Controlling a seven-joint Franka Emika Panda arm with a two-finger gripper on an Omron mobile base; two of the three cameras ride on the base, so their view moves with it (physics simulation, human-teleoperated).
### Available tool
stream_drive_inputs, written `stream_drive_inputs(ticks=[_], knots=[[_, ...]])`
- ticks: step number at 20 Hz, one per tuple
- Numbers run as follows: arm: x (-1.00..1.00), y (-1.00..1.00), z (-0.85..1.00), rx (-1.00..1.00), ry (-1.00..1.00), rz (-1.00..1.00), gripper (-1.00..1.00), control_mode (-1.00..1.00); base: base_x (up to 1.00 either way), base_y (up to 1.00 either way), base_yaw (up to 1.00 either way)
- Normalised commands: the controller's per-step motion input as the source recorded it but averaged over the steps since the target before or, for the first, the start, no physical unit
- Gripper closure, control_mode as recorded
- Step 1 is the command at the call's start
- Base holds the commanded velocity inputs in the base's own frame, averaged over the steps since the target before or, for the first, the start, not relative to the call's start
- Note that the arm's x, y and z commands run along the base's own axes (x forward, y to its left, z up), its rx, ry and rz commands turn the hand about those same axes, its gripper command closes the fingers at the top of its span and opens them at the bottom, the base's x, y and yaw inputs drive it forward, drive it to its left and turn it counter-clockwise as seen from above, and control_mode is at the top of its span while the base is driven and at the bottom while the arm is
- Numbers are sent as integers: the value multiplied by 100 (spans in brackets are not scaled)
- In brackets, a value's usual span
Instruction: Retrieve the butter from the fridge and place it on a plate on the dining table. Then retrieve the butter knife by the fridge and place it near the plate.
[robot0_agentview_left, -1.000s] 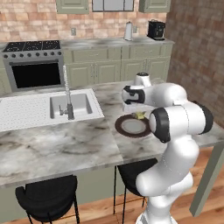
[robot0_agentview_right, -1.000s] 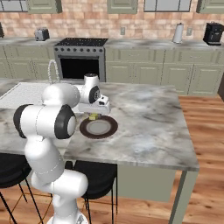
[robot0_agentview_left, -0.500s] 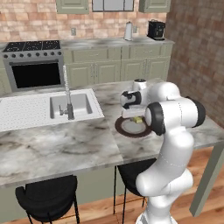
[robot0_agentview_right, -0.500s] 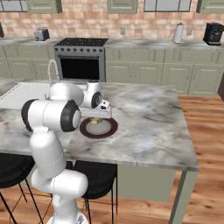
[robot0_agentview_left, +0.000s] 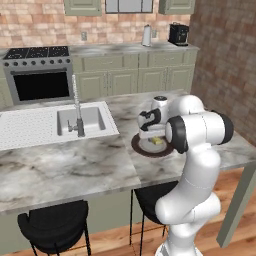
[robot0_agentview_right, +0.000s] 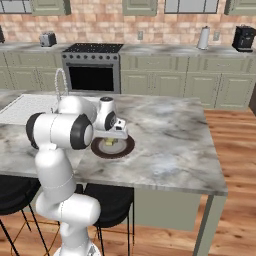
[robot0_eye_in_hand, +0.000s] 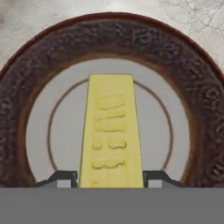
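My gripper (robot0_eye_in_hand: 111, 179) is shut on the butter (robot0_eye_in_hand: 111, 131), a pale-yellow stick that reaches out over the greyish middle of the dark-brown plate (robot0_eye_in_hand: 109, 30). In the left base view the gripper (robot0_agentview_left: 152, 134) hangs low over the plate (robot0_agentview_left: 141, 148) with the butter (robot0_agentview_left: 158, 141) under it, on the dining table (robot0_agentview_left: 75, 165). The right base view shows the same gripper (robot0_agentview_right: 113, 137), butter (robot0_agentview_right: 110, 143) and plate (robot0_agentview_right: 128, 146). I cannot tell whether the butter touches the plate. The fridge and the butter knife are out of view.
An inset sink (robot0_agentview_left: 82, 120) with a tall faucet (robot0_agentview_left: 76, 102) lies left of the plate. Black stools (robot0_agentview_left: 55, 225) stand under the island's near edge. The marbled top (robot0_agentview_right: 170, 140) stretches right of the plate. A stove (robot0_agentview_right: 92, 65) and the wall counter run along the back.
The hand has come down with the butter from above the plate to just over its middle. The grip on the butter has not changed.
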Motion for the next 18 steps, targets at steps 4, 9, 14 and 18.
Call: stream_drive_inputs(ticks=[4, 9, 14, 18], knots=[[0, -3, -20, 0, 0, 0, 100, -100, 0, 0, 0], [0, -1, -21, 0, 0, 0, 100, -100, 0, 0, 0], [0, 0, -10, 0, 0, 0, 100, -100, 0, 0, 0], [0, 0, -4, 0, 0, 0, 100, -100, 0, 0, 0]])
